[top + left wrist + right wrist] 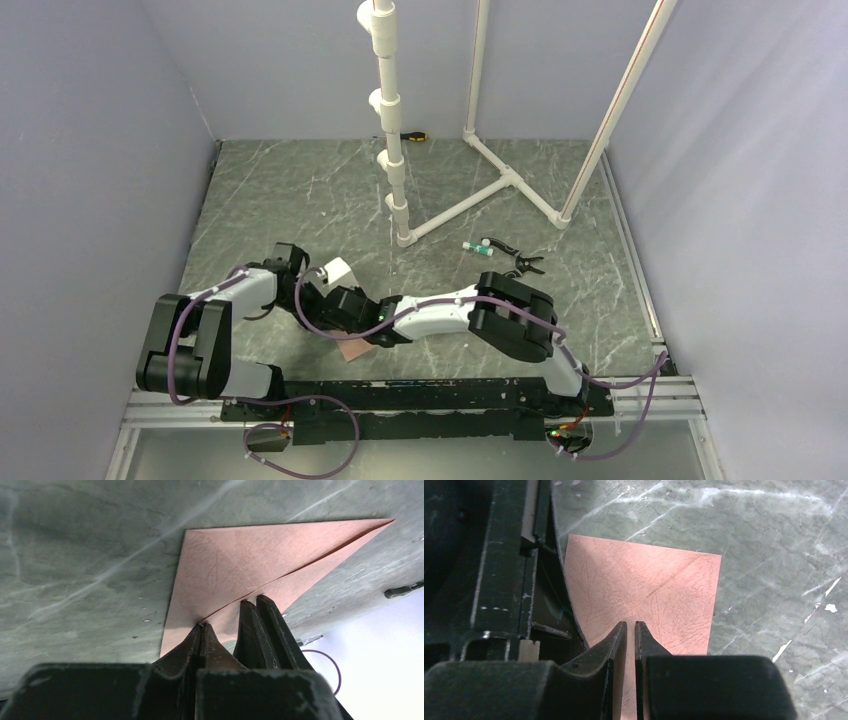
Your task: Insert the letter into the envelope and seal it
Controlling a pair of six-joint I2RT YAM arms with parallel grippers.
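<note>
The pinkish-brown envelope lies flat on the marble table with its triangular flap folded down. It also shows in the right wrist view, and a corner of it peeks out under the arms in the top view. My left gripper is shut, and its tips touch the flap's edge. My right gripper is all but shut, with only a thin slit between the fingers, and is low over the envelope beside the left one. The letter is not in view.
A white PVC pipe frame stands at the back of the table. A small green-and-white tube and a black clip lie behind the right arm. A yellow-handled tool lies by the back wall.
</note>
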